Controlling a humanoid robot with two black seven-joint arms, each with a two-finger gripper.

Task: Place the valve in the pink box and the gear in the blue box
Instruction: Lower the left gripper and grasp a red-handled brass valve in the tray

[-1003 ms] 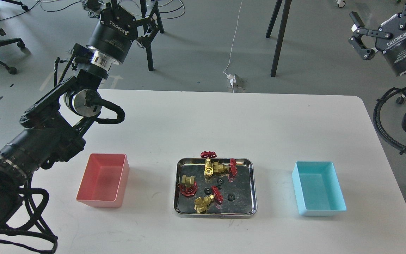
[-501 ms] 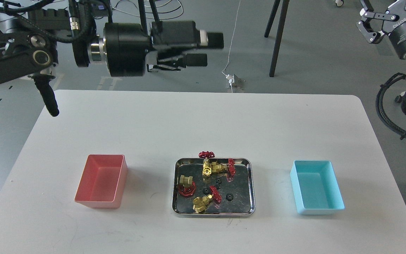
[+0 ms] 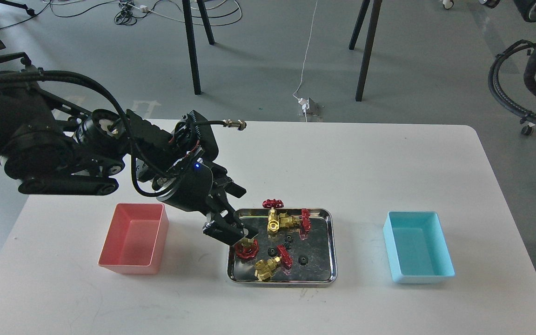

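The steel tray (image 3: 331, 242) at mid-table holds several brass valves with red handwheels and four tiny black gears (image 3: 303, 259). My left gripper (image 3: 239, 232) has come down to well above the tray's left end. Its fingers stand apart high above the leftmost valve (image 3: 248, 251), which rests on the tray with its handwheel showing below the fingers. The pink box (image 3: 130, 267) sits left of the tray and the blue box (image 3: 419, 279) right of it; nothing shows inside either. My right gripper is out of view beyond the top right corner.
The white table (image 3: 296, 158) ends just behind the left arm. An upright valve (image 3: 275, 223) stands at the tray's back edge, below and to the right of my left gripper. Right arm cables (image 3: 519, 107) hang off the table's right side.
My left arm swung from high above the table's back left down toward the tray, still well above the leftmost valve. My right gripper rose out of the top right corner. Nothing on the tray moved.
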